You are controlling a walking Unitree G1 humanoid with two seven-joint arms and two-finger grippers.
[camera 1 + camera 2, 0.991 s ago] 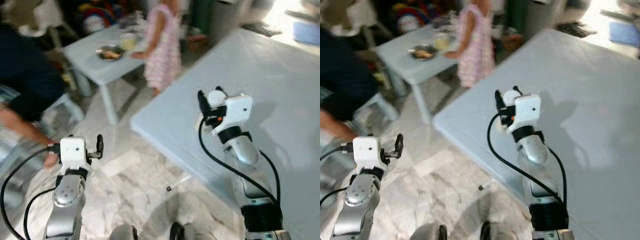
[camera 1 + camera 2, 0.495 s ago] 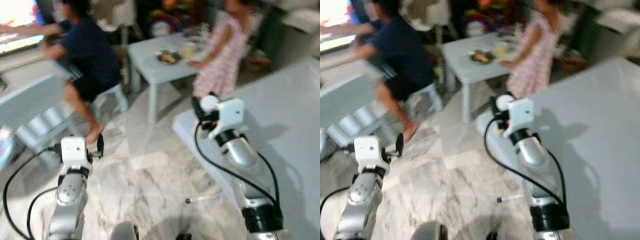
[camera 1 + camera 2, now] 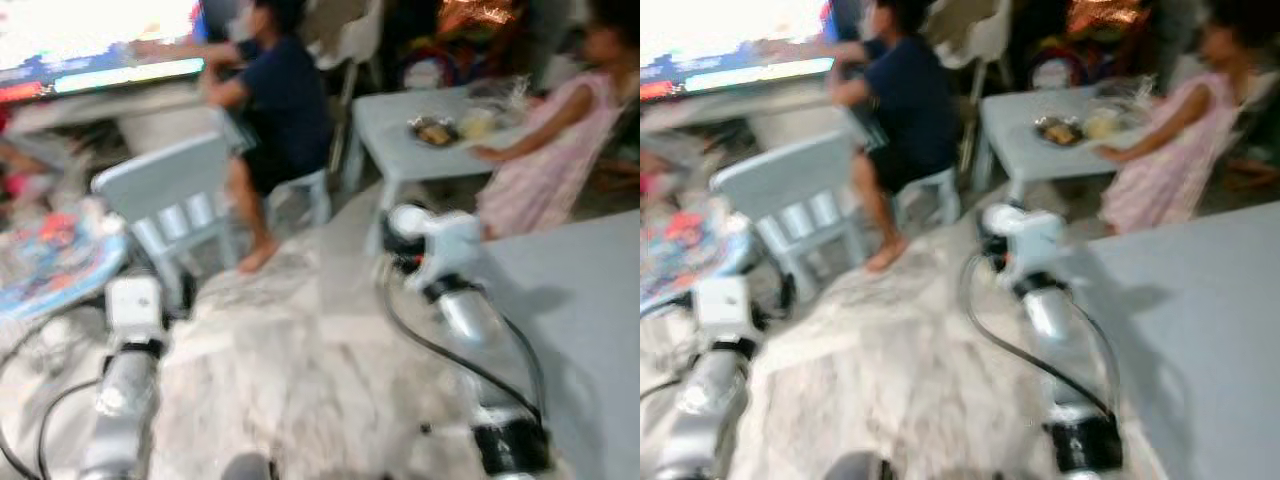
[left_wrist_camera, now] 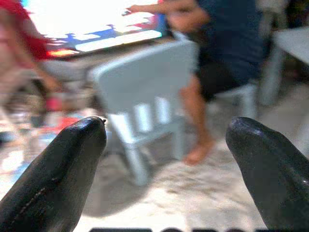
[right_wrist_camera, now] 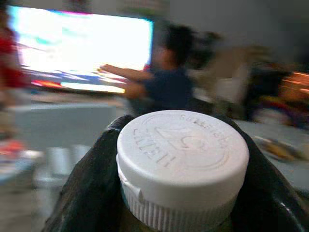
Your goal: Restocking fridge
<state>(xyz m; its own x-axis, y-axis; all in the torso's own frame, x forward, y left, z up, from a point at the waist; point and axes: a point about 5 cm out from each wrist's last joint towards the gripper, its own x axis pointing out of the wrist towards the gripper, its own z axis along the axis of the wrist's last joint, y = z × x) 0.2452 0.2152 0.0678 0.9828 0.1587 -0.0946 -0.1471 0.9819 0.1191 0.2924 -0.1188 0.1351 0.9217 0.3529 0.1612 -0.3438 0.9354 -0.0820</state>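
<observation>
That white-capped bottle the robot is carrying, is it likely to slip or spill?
Probably not spill: the white ribbed cap looks screwed on. The right pincer has black fingers hugging the bottle on both sides just below the cap, so a slip seems unlikely. The cap's ridged edge should add grip. Its weight can't be judged.

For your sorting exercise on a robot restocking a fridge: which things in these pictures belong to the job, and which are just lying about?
Part of the job:
- white-capped bottle, held in the right pincer
- left pincer, open and holding nothing

Just lying about:
- small pale chair
- low table with a plate of food
- bright screen
- large grey table
</observation>
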